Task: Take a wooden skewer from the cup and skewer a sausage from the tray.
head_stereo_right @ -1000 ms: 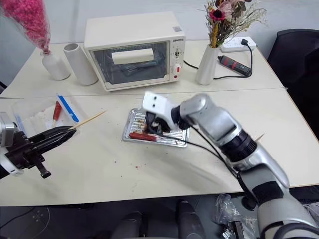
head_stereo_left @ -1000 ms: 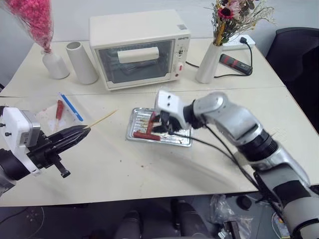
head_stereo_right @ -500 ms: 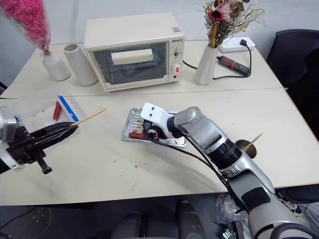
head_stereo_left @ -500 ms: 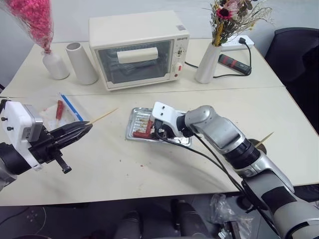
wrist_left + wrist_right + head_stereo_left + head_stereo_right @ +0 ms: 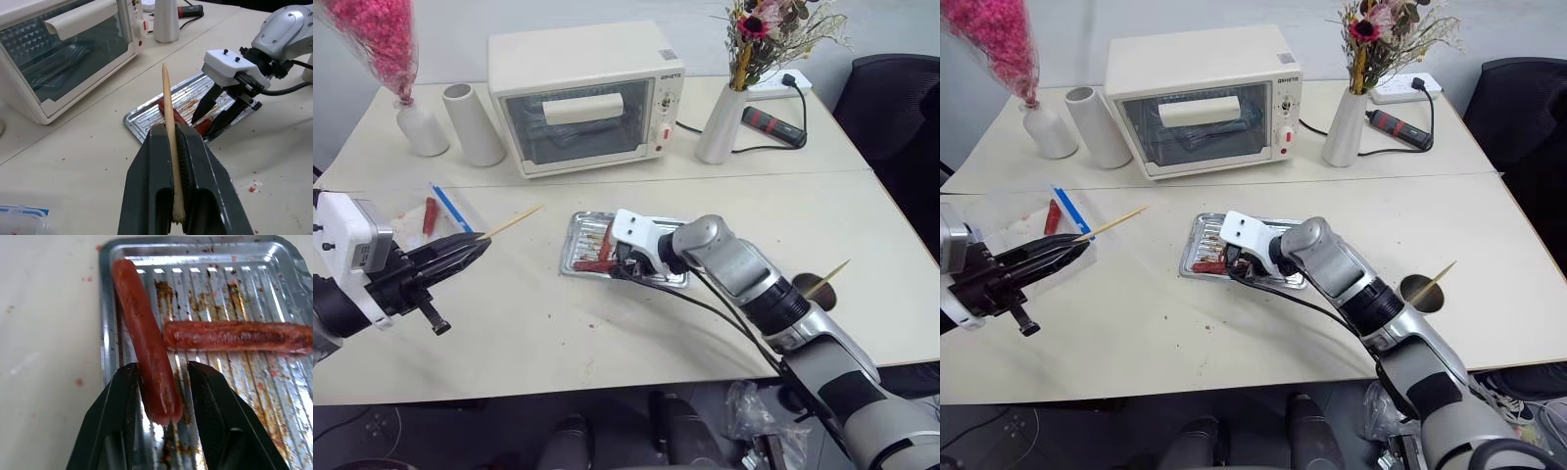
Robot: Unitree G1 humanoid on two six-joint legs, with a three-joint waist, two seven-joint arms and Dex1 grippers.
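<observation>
My left gripper (image 5: pixel 460 257) is shut on a wooden skewer (image 5: pixel 168 122), held above the table left of the tray with its point toward the tray. The silver tray (image 5: pixel 582 227) lies mid-table with two dark red sausages in it. My right gripper (image 5: pixel 162 368) is down in the tray and open, its fingers (image 5: pixel 117 411) on either side of the end of one sausage (image 5: pixel 144 342). The other sausage (image 5: pixel 234 335) lies crosswise beside it. The cup (image 5: pixel 1420 291) stands at the right with another skewer (image 5: pixel 1440 275) sticking out of it.
A white toaster oven (image 5: pixel 582 98) stands behind the tray, with a white cylinder (image 5: pixel 475 122) and a vase of pink flowers (image 5: pixel 421 127) to its left. Another vase (image 5: pixel 720 122) and a power strip (image 5: pixel 773 122) are at the back right. A clear plastic bag with blue strips (image 5: pixel 440 211) lies left.
My right gripper has sunk from above the tray down onto it, so that its fingers now straddle the sausage's end. The left gripper and its skewer have stayed in place.
</observation>
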